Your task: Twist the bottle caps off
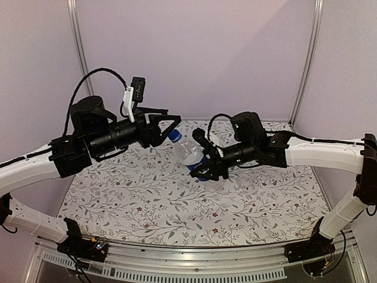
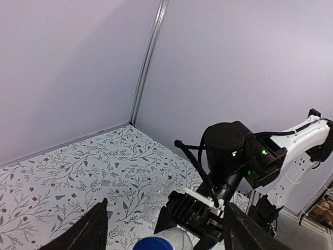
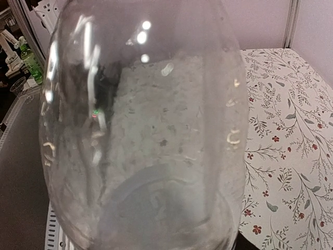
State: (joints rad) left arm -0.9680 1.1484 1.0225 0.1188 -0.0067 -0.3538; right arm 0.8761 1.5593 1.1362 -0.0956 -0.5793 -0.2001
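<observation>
The right gripper [image 1: 205, 167] is holding the Pepsi bottle [image 1: 192, 154] by its lower body. It is lifting the bottle above the flowered cloth [image 1: 147, 200] and tilting it, so the neck is pointing toward the left arm. In the right wrist view the clear wall of the bottle is filling nearly the whole picture.

The blue cap [image 1: 175, 136] is sitting on the top end of the bottle, and the left gripper [image 1: 171, 129] is standing around it. In the left wrist view its two dark fingers [image 2: 91, 229] are standing wide apart, one on each side of the cap, and neither is touching it.

I am judging that the step in hand is taking a new grip for turning this cap. To do it well, the left gripper should be centring on the cap and closing only on the cap, not on the bottle neck. It should then be twisting along the bottle's own axis, while the right gripper is stopping the bottle from spinning. I am finding the other bottle on the flowered cloth, behind the held one.
</observation>
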